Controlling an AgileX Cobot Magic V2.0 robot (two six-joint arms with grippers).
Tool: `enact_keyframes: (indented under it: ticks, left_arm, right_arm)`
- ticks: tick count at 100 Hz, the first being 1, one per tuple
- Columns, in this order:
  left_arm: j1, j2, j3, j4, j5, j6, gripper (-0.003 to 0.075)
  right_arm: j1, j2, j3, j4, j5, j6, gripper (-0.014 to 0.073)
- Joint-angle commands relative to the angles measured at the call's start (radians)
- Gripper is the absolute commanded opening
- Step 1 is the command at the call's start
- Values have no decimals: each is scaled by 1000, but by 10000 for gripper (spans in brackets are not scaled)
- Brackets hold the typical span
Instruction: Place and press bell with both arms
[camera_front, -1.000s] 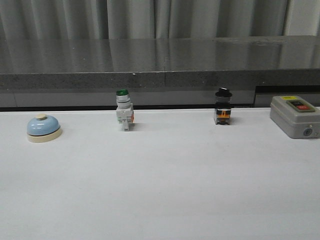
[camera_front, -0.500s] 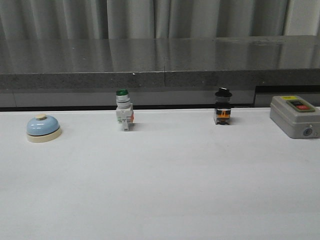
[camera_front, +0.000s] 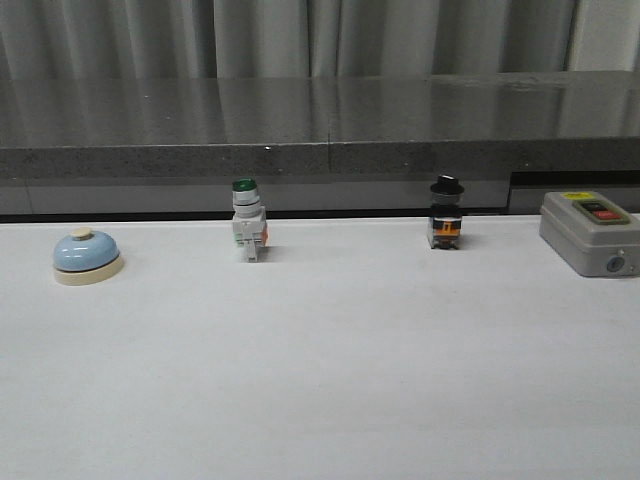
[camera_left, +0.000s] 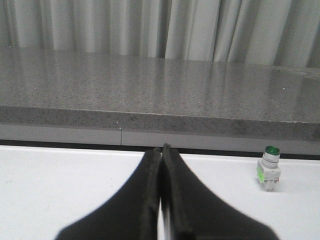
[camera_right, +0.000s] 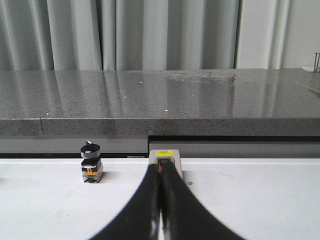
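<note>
The light-blue bell (camera_front: 87, 256) with a cream base and knob stands on the white table at the far left in the front view. No arm shows in the front view. In the left wrist view my left gripper (camera_left: 161, 149) is shut and empty, its fingers pressed together above the table; the bell is out of that view. In the right wrist view my right gripper (camera_right: 161, 167) is shut and empty, its tips in front of the grey box (camera_right: 165, 154).
A green-capped white push-button switch (camera_front: 248, 222) stands at the back left of centre and shows in the left wrist view (camera_left: 269, 167). A black-knobbed selector switch (camera_front: 446, 214) stands right of centre. The grey box with red button (camera_front: 591, 231) sits far right. A dark stone ledge (camera_front: 320, 130) runs behind.
</note>
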Motion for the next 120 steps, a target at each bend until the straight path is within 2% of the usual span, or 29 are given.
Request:
enact_keyframes:
  ticks: [1, 38, 70, 75, 82, 87, 99, 106, 110, 120]
  left_arm:
    - [1, 77, -105, -12, -30, -13, -20]
    - [1, 460, -433, -12, 245, 44, -20]
    - [1, 797, -653, -12, 322, 54, -8]
    - [1, 850, -685, -17, 340, 83, 34]
    - [1, 922, -730, -28, 361, 97, 143]
    - [1, 977, -765, -41, 369, 97, 247]
    - [-12, 1081, -834, -46, 371, 97, 572]
    - [-23, 1140, -873, -50, 373, 97, 708]
    - [-31, 1170, -893, -50, 374, 97, 717]
    - [-57, 1262, -959, -50, 409, 97, 655]
  right_arm:
    - [-4, -18, -14, -7, -77, -1, -60]
    - [-4, -18, -14, -7, -77, -1, -60]
    - [-4, -18, -14, -7, -77, -1, -60]
    - [-4, -18, -14, -7, -77, -1, -60]
    - [-4, -18, -14, -7, -77, -1, -60]
    - [-4, -18, -14, -7, -77, -1, -60]
    - [-4, -18, -14, -7, -77, -1, -60]
    - [-4, -18, -14, -7, -77, -1, -60]
    - [-4, -18, -14, -7, -77, -1, -60]
    - [-4, -18, -14, -7, -77, -1, -60]
